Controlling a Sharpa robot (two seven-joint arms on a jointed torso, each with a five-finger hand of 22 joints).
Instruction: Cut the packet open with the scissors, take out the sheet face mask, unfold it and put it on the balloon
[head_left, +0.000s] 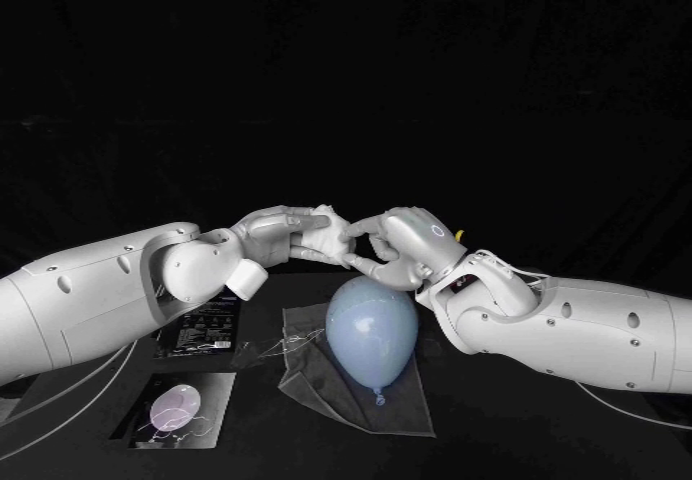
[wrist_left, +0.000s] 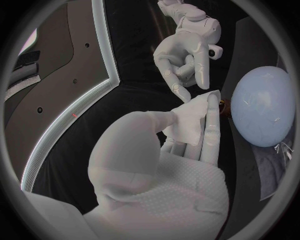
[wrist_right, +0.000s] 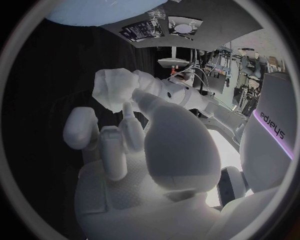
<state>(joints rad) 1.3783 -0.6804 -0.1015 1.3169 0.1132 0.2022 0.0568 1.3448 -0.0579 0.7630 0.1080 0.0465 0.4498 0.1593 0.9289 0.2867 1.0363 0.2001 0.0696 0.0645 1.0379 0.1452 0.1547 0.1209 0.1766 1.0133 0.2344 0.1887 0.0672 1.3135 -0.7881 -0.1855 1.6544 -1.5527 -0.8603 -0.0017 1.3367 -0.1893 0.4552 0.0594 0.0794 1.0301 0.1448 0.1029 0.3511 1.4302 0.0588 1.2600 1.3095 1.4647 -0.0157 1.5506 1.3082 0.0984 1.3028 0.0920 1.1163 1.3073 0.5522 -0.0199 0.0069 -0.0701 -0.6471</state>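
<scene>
My left hand is raised above the table and pinches a folded white sheet mask between thumb and fingers; the left wrist view shows the mask lying along those fingers. My right hand faces it, fingertips close to the mask's edge, with nothing in its grasp. A pale blue balloon lies on the table under both hands, knot toward me. The dark packet lies flat to the balloon's left.
A dark grey cloth is spread under the balloon. A second dark card with a pale oval on it lies near the table's front left. Thin cables run along the left edge.
</scene>
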